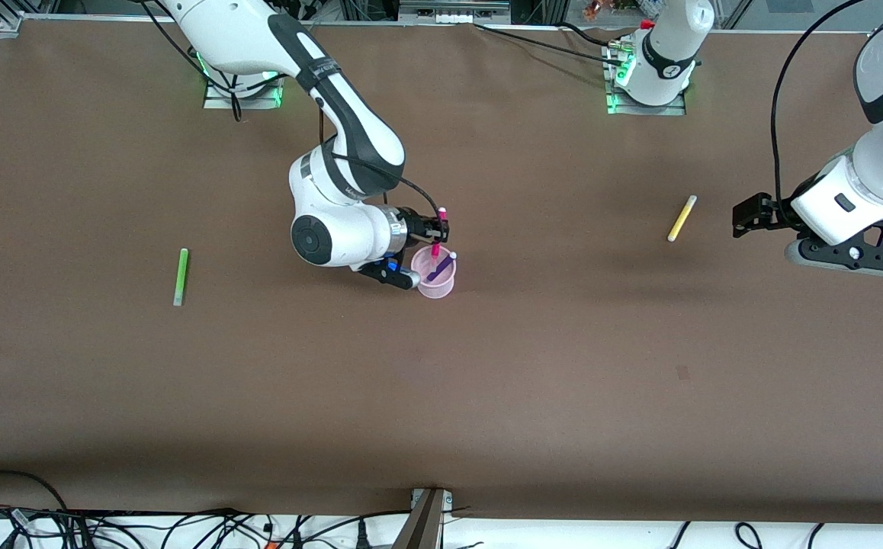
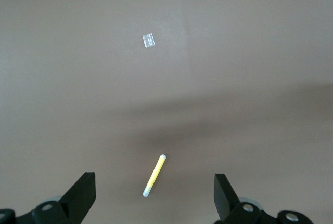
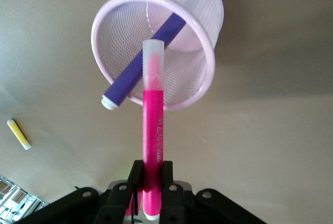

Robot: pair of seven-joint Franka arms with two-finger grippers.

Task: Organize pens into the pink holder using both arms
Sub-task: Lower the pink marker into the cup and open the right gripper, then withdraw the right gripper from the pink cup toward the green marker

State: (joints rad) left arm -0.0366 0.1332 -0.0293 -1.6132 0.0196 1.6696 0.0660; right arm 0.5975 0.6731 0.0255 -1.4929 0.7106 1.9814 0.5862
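Pink holder [image 1: 436,280]: stands upright on the brown worktop [image 1: 563,366] near its middle, mouth up; the right wrist view shows mesh walls.
Purple pen [image 1: 441,268]: already in the holder, leaning across it, pale cap resting over the rim.
Magenta pen [image 1: 438,232]: held upright, long axis near vertical, lower tip at or just inside the holder's mouth; the right wrist view puts it near the centre rather than over the rim edge.
Right pincer [image 1: 437,229]: over the holder, fingers pinching the magenta pen near its upper end.
Governing relation: the holder lies straight below the held pen, along the pen's own axis. In my judgement release or a short descent would seat it, provided the tip clears the rim and the leaning purple pen.
Risk: judged slight; the tip could catch the purple pen or nudge the light holder.
Yellow pen [image 1: 682,218]: flat on the worktop toward the left arm's end, long axis running roughly 1 to 7 o'clock in the front view.
Left pincer [image 1: 746,216]: in the air just beside the yellow pen, fingers spread wide and empty; the left wrist view shows the pen between and ahead of them. This arm is clearly the nearer one for it.
Green pen [image 1: 181,276]: flat toward the right arm's end, axis near 12 to 6 o'clock, well apart from the holder; the right arm is nearer.
Progress: one pen in, one going in, two outstanding.
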